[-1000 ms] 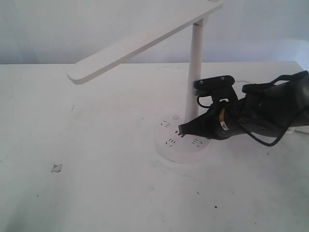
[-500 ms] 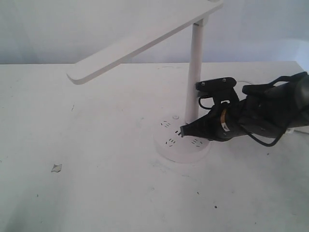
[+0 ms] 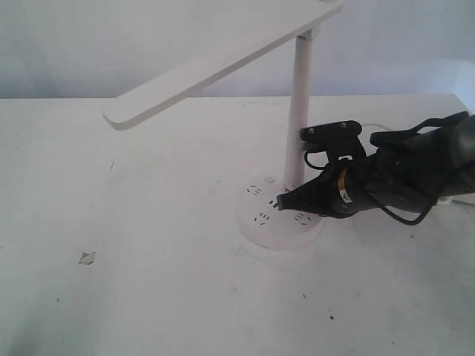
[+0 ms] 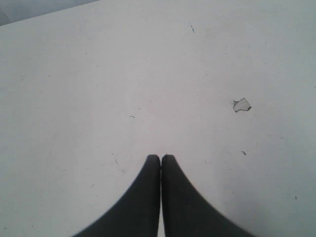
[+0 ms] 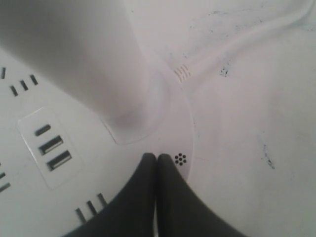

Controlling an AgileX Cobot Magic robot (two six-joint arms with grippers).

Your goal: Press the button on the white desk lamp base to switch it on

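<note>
Presenting the right gripper [image 3: 280,200], jaws shut and empty to form one blunt pressing tip, I am reaching from 3 o'clock onto the white desk lamp base [image 3: 267,231], its stem [image 3: 300,111] at 1 o'clock of the tip; left gripper [image 4: 161,158] shut, idle.

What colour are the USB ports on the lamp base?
Dark grey USB ports on the white lamp base; best in right wrist view.

Left gripper [image 4: 161,159]: both dark fingers [image 4: 140,200] pressed tip to tip, nothing between them. Below it is bare white table [image 4: 98,74], scuffed, with scattered dark specks. A small pale flake [image 4: 242,104] lies on the surface, well apart from the fingertips. Grey strip at one far corner.
</note>
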